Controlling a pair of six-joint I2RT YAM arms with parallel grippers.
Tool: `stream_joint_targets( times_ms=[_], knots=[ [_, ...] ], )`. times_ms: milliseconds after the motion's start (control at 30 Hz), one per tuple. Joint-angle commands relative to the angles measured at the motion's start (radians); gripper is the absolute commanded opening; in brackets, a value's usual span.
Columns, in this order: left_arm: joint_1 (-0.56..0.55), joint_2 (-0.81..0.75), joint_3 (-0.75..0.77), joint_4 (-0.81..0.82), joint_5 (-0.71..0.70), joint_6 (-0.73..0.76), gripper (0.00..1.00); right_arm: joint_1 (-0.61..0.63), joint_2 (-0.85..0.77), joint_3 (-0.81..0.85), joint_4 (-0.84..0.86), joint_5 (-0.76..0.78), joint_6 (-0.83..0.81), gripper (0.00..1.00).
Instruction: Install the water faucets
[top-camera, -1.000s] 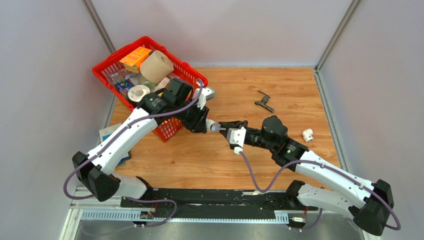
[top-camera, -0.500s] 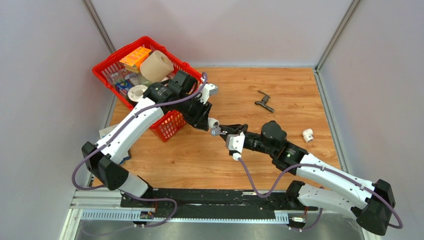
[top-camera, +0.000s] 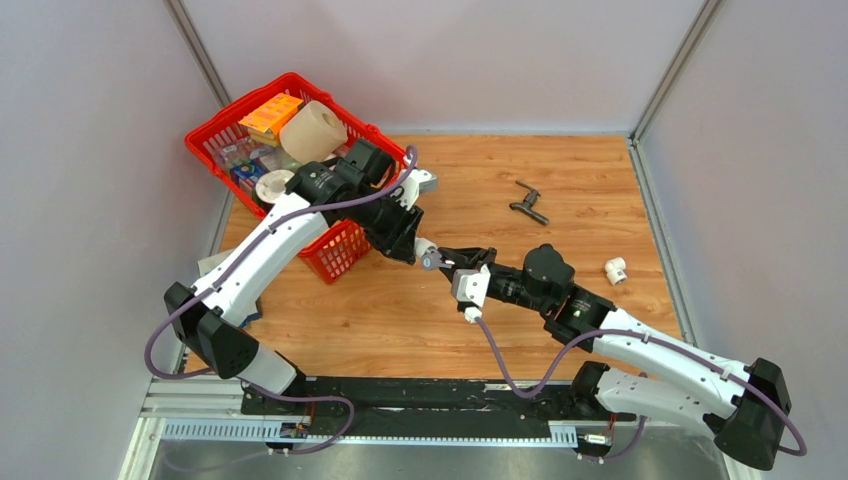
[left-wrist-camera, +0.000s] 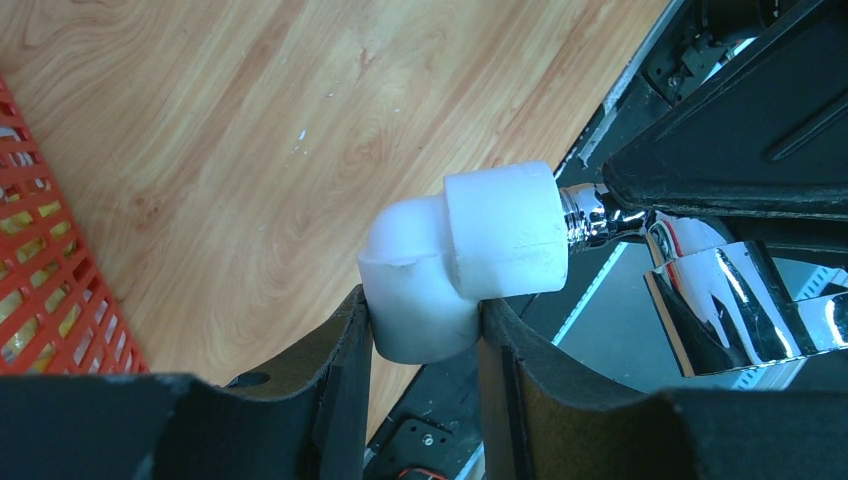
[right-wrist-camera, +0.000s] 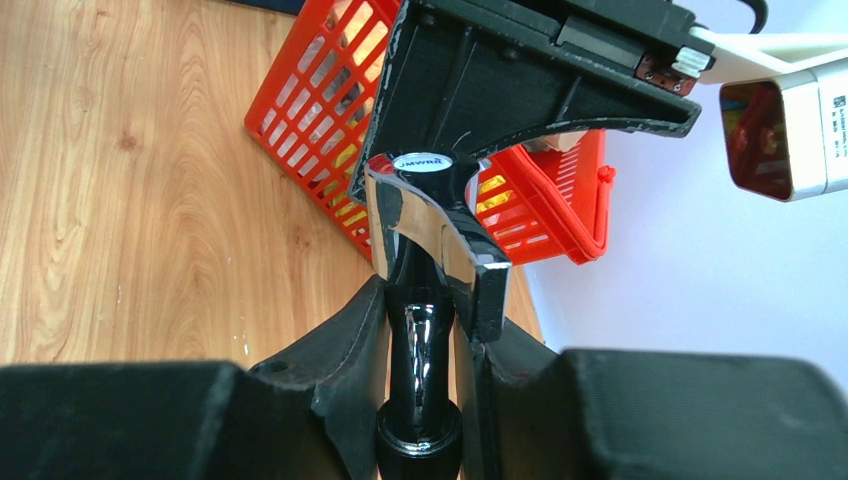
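the left tool (left-wrist-camera: 420, 325) grips the white elbow (left-wrist-camera: 470, 260); the right tool (right-wrist-camera: 425, 320) grips the silver faucet (right-wrist-camera: 440, 230), its threaded stem lined up at the elbow's open mouth.

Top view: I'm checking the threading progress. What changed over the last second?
The left arm swung its shoulder and elbow inward; the right arm dipped slightly nearer. Unchanged: left gripper clamps the white elbow fitting, right gripper the silver faucet, still mated; dark faucet untouched.
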Motion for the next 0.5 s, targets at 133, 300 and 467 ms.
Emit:
stream_joint_targets(
  times_ms=[133,300,467],
  knots=[
    [-0.007,-0.027,0.053,-0.022,0.081,0.018,0.00,0.000,-0.021,-0.006,0.095,0.040,-0.010,0.00],
    [-0.007,-0.023,0.087,-0.048,0.054,0.026,0.00,0.000,-0.016,-0.002,0.045,0.026,-0.018,0.00],
    [-0.007,-0.015,0.108,-0.055,0.058,0.015,0.00,0.000,-0.010,0.004,0.025,0.046,-0.033,0.00]
  ],
)
